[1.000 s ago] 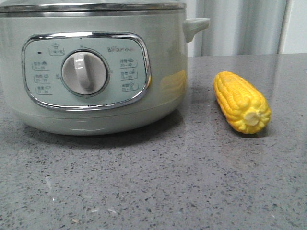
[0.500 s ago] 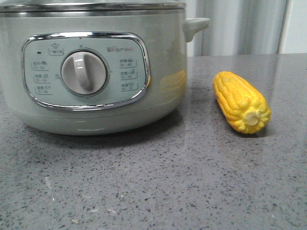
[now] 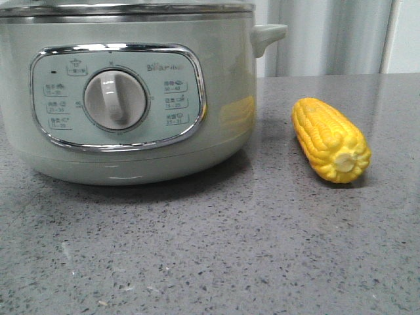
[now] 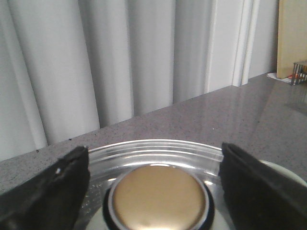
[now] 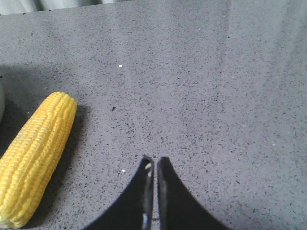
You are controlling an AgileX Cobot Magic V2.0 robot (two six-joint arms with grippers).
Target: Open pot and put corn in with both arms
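Note:
The pale sage-green pot (image 3: pixel 223 85) stands at the left of the front view, its dial (image 3: pixel 115 100) facing me and its lid on. The yellow corn (image 3: pixel 331 139) lies on the counter to the pot's right. In the left wrist view my left gripper (image 4: pixel 156 165) is open, its black fingers (image 4: pixel 45 191) on either side of the lid's round gold knob (image 4: pixel 158 197) without touching it. In the right wrist view my right gripper (image 5: pixel 153 160) is shut and empty above the counter, with the corn (image 5: pixel 33 155) lying apart to its side. Neither gripper shows in the front view.
The grey speckled counter (image 3: pixel 230 249) spreads in front of and to the right of the pot. Pale curtains (image 4: pixel 120 62) hang behind the counter. The glass lid's steel rim (image 4: pixel 158 146) rings the knob. A wooden board and small rack (image 4: pixel 297 72) stand at the far corner.

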